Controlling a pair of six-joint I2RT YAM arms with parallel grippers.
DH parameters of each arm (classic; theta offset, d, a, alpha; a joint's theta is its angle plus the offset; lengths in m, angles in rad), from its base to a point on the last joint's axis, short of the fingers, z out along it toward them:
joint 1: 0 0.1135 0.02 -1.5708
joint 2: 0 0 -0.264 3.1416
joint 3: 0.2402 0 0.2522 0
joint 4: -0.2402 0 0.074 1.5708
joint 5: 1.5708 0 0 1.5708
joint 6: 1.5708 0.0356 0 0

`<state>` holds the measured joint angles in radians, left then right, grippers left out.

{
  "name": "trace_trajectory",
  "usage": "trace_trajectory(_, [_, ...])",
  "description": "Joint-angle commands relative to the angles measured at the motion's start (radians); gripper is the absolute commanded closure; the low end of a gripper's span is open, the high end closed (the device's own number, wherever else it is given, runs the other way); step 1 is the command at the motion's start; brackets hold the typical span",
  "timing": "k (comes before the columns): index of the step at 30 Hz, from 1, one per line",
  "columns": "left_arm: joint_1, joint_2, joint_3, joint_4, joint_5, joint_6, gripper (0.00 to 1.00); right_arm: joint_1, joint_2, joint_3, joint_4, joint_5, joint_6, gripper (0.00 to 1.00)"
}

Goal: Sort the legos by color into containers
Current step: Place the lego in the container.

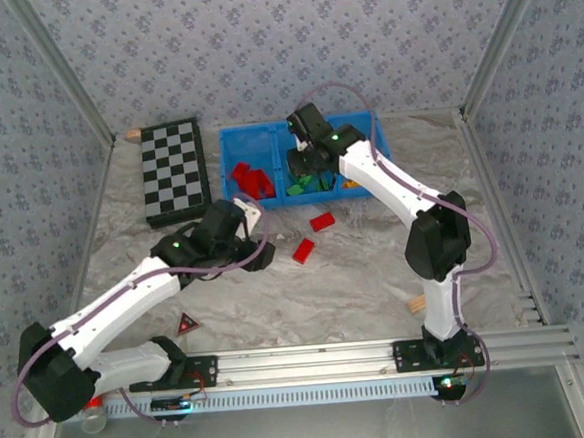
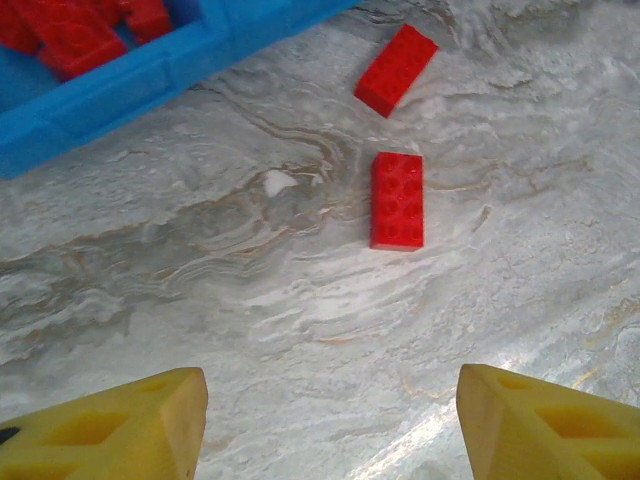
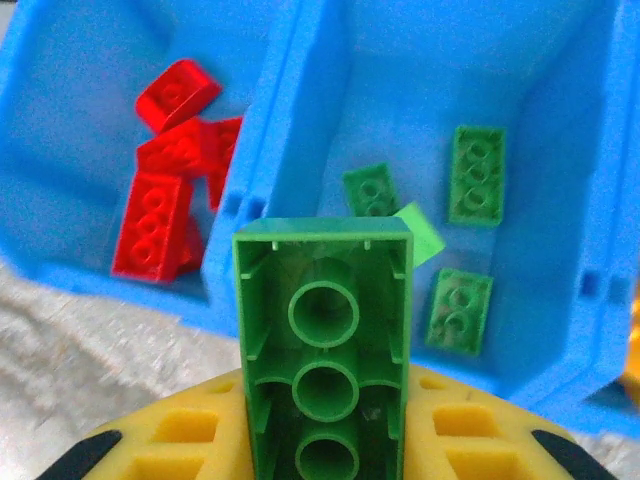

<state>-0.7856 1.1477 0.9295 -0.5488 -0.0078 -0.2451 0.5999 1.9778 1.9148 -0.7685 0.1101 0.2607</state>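
My right gripper (image 3: 325, 405) is shut on a green lego (image 3: 325, 340) whose hollow underside faces the camera. It hangs above the blue containers tray (image 3: 300, 90), over the middle compartment (image 1: 307, 168). That compartment holds several green legos (image 3: 475, 175), and the left one holds red legos (image 3: 160, 215). My left gripper (image 2: 330, 425) is open, its yellow fingers (image 2: 110, 425) wide apart over bare table. One red lego (image 2: 397, 200) lies just ahead of it and another (image 2: 396, 70) lies nearer the tray. In the top view the left gripper (image 1: 259, 243) sits left of these red legos (image 1: 303, 249).
A black-and-white checkerboard (image 1: 174, 172) lies left of the tray. A red-and-black triangle (image 1: 187, 324) sits near the left arm's base. A tan wooden block (image 1: 418, 303) lies by the right arm's base. Patterned walls and metal rails enclose the table.
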Motion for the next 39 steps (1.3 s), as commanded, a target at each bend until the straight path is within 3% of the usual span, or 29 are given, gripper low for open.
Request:
trace_trajectory(1, [-0.041,0.036,-0.003,0.092,-0.033,0.003,0.32,0.004,0.101,0.091,-0.043,0.053,-0.115,0.71])
trace_trajectory(11, [-0.125,0.155,0.012,0.122,-0.038,0.032,0.30,-0.027,0.303,0.313,-0.114,0.115,-0.202,0.71])
trace_trajectory(26, [-0.149,0.331,0.085,0.124,-0.034,0.064,0.28,-0.083,0.407,0.364,-0.080,0.060,-0.208,0.71])
trace_trajectory(39, [-0.150,0.545,0.236,0.118,-0.051,0.113,0.28,-0.101,0.411,0.338,-0.050,0.028,-0.219,0.60])
